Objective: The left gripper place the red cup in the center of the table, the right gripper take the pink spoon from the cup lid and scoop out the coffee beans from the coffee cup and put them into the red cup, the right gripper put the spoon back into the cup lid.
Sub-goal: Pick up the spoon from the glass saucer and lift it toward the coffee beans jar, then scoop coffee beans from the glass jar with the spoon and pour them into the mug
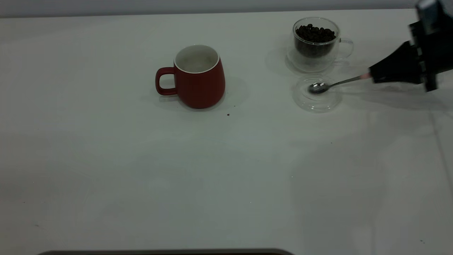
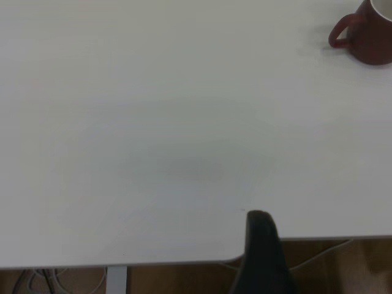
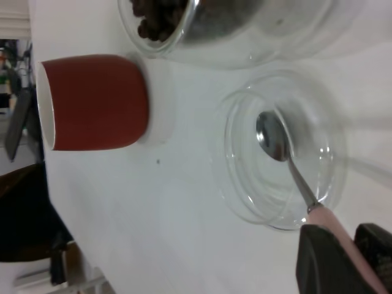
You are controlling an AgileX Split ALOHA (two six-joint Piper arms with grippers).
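The red cup (image 1: pixel 198 77) stands upright near the middle of the table (image 1: pixel 177 170), handle to the left; it also shows in the left wrist view (image 2: pixel 367 37) and the right wrist view (image 3: pixel 92 101). The coffee cup (image 1: pixel 316 42) holds coffee beans (image 1: pixel 315 33) at the back right. In front of it lies the cup lid (image 1: pixel 315 94). My right gripper (image 1: pixel 375 75) is shut on the pink spoon's handle (image 3: pixel 340 236); the spoon's bowl (image 3: pixel 272 138) rests in the lid (image 3: pixel 282 147). My left gripper (image 2: pixel 260 223) is parked at the table's edge, far from the cup.
A few dark specks (image 1: pixel 228 114) lie on the table in front of the red cup. A dark edge (image 1: pixel 166 252) runs along the front of the exterior view.
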